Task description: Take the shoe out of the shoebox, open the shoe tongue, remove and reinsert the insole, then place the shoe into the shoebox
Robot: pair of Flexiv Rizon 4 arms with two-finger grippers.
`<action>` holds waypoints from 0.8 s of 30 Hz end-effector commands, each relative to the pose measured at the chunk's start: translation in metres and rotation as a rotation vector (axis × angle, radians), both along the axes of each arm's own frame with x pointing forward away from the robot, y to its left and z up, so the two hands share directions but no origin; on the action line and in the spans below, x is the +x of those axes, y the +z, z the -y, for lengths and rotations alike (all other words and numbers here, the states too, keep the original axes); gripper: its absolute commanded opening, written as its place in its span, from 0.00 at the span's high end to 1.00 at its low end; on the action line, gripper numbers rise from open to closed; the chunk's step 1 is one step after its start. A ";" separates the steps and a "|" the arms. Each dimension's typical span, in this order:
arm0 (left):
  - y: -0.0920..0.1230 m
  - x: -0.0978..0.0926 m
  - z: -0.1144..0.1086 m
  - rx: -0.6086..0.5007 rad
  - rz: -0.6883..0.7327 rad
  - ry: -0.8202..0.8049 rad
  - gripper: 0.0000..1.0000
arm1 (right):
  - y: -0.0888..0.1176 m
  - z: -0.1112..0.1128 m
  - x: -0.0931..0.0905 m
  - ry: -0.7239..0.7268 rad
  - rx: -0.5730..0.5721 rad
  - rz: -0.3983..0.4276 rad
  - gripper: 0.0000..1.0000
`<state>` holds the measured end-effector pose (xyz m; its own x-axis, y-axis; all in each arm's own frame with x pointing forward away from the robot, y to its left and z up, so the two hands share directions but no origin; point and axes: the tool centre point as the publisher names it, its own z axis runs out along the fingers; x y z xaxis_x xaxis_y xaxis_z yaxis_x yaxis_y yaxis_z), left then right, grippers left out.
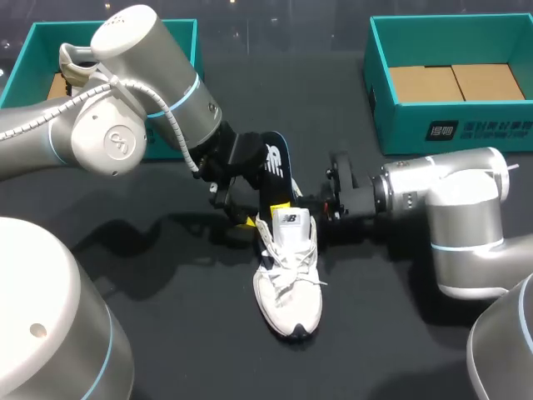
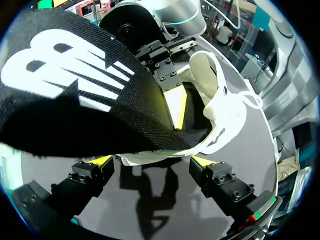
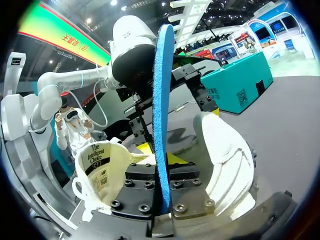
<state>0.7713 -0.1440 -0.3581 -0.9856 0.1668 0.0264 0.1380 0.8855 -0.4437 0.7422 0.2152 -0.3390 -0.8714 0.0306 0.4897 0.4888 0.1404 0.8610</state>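
Observation:
The white shoe (image 1: 288, 283) lies mid-table, toe toward the near edge, its tongue (image 1: 289, 219) raised. A black insole (image 1: 273, 167) with a blue underside stands on edge out of the shoe's opening. My right gripper (image 1: 305, 202) is shut on it; in the right wrist view the insole's blue edge (image 3: 162, 100) is pinched at the gripper (image 3: 162, 187), with the tongue (image 3: 97, 167) on one side and the shoe's heel collar (image 3: 225, 165) on the other. My left gripper (image 1: 239, 213) is open beside the shoe's heel end. Its fingers (image 2: 102, 160) stand wide apart under the insole (image 2: 75, 95), touching nothing.
A teal shoebox (image 1: 33, 50) stands at the back left, partly behind my left arm. A second teal shoebox (image 1: 379, 58) with cardboard in its bottom stands at the back right. The dark table (image 1: 166, 275) lies bare around the shoe.

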 end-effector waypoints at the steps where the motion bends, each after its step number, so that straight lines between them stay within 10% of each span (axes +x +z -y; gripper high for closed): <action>1: 0.000 0.000 0.000 0.001 0.001 -0.001 0.00 | -0.004 0.002 -0.016 -0.025 -0.002 0.003 1.00; 9: 0.000 0.000 0.000 0.001 0.001 -0.001 0.00 | -0.003 0.001 -0.017 -0.029 -0.011 -0.002 1.00; 11: 0.000 0.000 0.000 0.001 0.001 -0.001 0.00 | -0.001 0.000 -0.015 -0.023 -0.010 0.006 0.71; 14: 0.000 0.000 0.000 0.001 0.001 -0.001 0.00 | 0.004 -0.001 -0.011 -0.014 -0.011 0.020 0.59; 24: 0.000 0.000 0.000 0.001 0.001 -0.001 0.00 | 0.016 -0.005 0.003 0.022 -0.030 0.050 0.61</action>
<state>0.7713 -0.1440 -0.3581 -0.9856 0.1668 0.0264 0.1380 0.8855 -0.4437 0.7401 0.2180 -0.3260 -0.8968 0.0332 0.4412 0.4406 0.1581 0.8837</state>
